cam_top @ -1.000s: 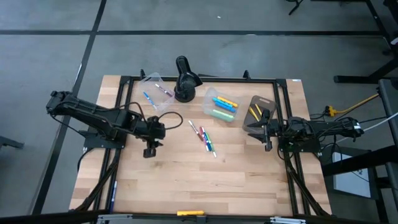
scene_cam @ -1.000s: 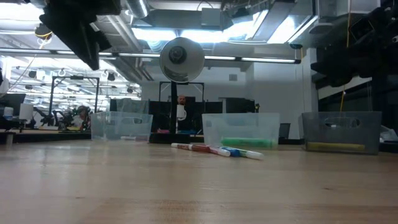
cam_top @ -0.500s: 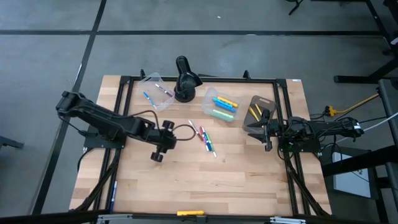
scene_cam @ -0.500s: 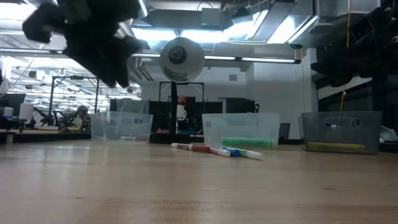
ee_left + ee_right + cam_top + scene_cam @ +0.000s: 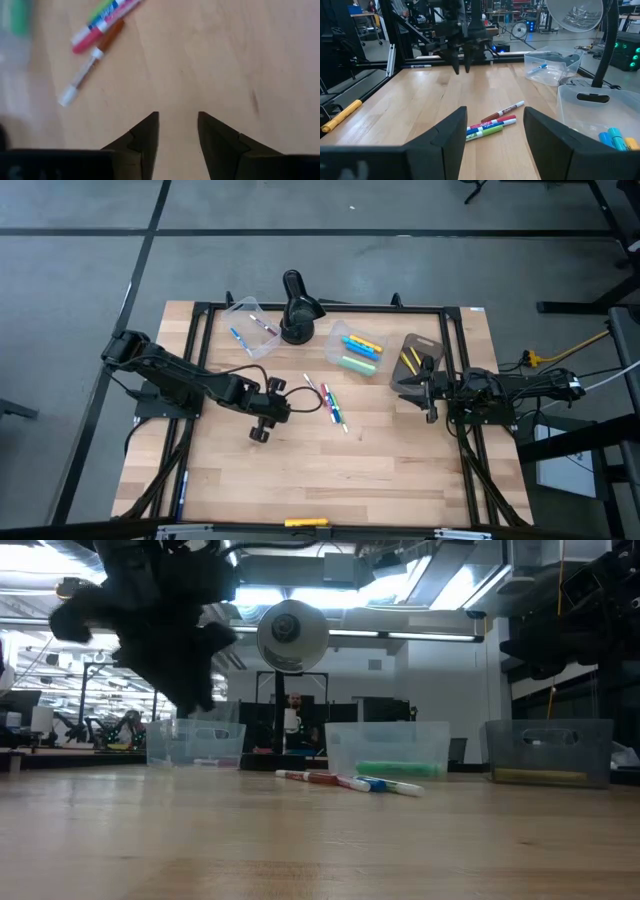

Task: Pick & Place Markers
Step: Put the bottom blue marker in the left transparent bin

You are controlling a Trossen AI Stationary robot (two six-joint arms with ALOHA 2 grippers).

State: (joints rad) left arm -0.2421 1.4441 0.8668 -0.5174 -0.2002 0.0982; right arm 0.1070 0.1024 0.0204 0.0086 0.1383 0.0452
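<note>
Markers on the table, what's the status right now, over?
Left gripper open, empty, above bare wood beside loose markers. Right gripper open, waiting by dark tub. Nothing blocking.

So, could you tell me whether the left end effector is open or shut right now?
Open. The left end effector shows a bare gap between its fingers, with wooden table visible through it and nothing held.

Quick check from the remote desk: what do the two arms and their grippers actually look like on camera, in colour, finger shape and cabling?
Both arms are dark, near black, built of jointed segments. The left gripper has two matte black fingers that taper to blunt wedge tips; a black cable loops beside it above the table. The right gripper has two broader black fingers with angular stepped edges. Black cables run along the right arm, with a yellow cable behind its base.
</note>
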